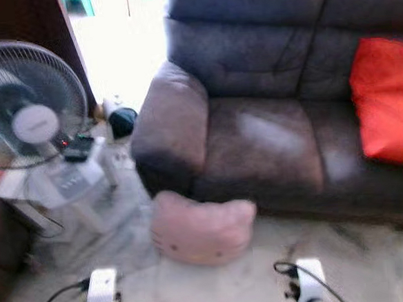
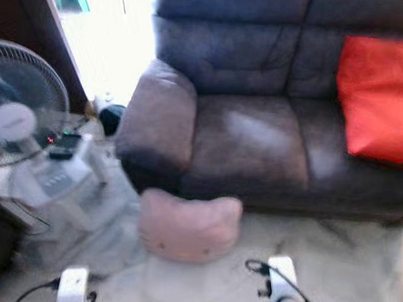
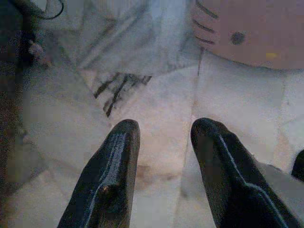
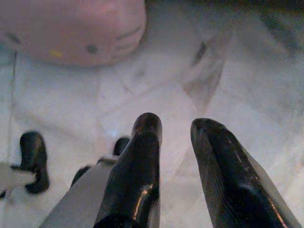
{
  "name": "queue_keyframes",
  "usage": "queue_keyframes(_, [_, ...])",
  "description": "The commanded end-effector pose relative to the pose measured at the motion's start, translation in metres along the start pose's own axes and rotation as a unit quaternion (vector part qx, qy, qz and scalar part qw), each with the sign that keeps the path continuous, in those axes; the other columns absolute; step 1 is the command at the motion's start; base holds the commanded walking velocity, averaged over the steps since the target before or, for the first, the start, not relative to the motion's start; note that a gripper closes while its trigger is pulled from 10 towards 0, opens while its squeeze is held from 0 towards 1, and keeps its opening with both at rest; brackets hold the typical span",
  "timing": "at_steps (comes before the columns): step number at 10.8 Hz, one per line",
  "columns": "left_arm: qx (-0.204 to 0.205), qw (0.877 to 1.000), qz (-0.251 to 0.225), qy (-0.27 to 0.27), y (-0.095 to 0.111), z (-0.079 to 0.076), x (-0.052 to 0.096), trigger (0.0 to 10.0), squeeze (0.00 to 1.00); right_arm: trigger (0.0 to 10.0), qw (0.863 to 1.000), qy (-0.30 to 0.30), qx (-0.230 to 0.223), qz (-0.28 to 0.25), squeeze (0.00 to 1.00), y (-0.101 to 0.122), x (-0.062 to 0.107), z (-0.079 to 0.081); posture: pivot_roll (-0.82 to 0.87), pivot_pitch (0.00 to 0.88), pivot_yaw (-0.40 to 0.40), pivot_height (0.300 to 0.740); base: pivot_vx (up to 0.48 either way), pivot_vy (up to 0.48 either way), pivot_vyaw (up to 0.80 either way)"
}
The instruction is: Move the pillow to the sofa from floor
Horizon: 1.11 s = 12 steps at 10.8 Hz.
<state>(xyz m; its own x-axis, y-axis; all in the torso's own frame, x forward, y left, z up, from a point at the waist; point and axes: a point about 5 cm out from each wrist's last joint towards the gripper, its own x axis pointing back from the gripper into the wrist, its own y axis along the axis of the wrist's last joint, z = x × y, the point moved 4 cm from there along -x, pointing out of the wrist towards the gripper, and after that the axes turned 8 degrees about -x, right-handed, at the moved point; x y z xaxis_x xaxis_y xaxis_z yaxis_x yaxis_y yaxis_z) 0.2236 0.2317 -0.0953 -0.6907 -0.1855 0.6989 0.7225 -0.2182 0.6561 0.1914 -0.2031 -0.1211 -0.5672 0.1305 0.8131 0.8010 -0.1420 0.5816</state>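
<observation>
A pink cat-face pillow (image 1: pixel 203 227) lies on the pale marble floor and leans against the front of the grey-purple sofa (image 1: pixel 263 140), near its left armrest. My two white arms reach in low, the left arm (image 1: pixel 101 293) and the right arm (image 1: pixel 311 281), both short of the pillow. In the left wrist view my left gripper (image 3: pixel 164 128) is open over bare floor, with the pillow (image 3: pixel 251 31) ahead of it. My right gripper (image 4: pixel 173 123) is likewise open above the floor, and the pillow (image 4: pixel 71 28) lies beyond its tips. Neither gripper touches it.
A red cushion (image 1: pixel 388 100) rests on the sofa's right seat. A standing fan (image 1: pixel 28 101) with a white base stands to the left. A dark round object (image 1: pixel 122 120) sits by the armrest. A black cable (image 1: pixel 49 300) trails on the floor.
</observation>
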Motion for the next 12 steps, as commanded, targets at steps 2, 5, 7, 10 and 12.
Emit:
queue_keyframes(2, [-0.007, 1.000, 0.018, -0.009, -0.0108, -0.0070, 0.0026, 10.0, 0.00, 10.0, 1.000, -0.008, -0.005, 0.013, 0.00, -0.0081, 0.0014, -0.0059, 0.09, 0.098, -0.075, 0.740, 0.000, 0.000, 0.00])
queue_keyframes(5, [0.000, 1.000, 0.018, -0.011, -0.0106, -0.0122, 0.0029, 10.0, 0.00, 10.0, 1.000, -0.009, -0.007, 0.012, 0.00, -0.0074, 0.0014, -0.0068, 0.09, 0.101, -0.078, 0.740, 0.000, 0.000, 0.00])
queue_keyframes(7, [0.004, 1.000, 0.018, -0.010, -0.0100, -0.0115, 0.0026, 10.0, 0.00, 10.0, 1.000, -0.008, -0.006, 0.011, 0.00, -0.0067, 0.0012, -0.0065, 0.09, 0.103, -0.078, 0.740, 0.000, 0.000, 0.00])
queue_keyframes(10, [0.002, 1.000, 0.019, -0.008, -0.0100, -0.0101, 0.0024, 10.0, 0.00, 10.0, 1.000, -0.007, -0.006, 0.011, 0.00, -0.0068, 0.0012, -0.0063, 0.09, 0.101, -0.079, 0.740, 0.000, 0.221, 0.00])
queue_keyframes(12, [0.001, 1.000, 0.021, -0.006, -0.0111, -0.0106, 0.0027, 10.0, 0.00, 10.0, 1.000, -0.008, -0.005, 0.012, 0.00, -0.0073, 0.0013, -0.0070, 0.09, 0.099, -0.081, 0.740, 0.000, 0.000, 0.00])
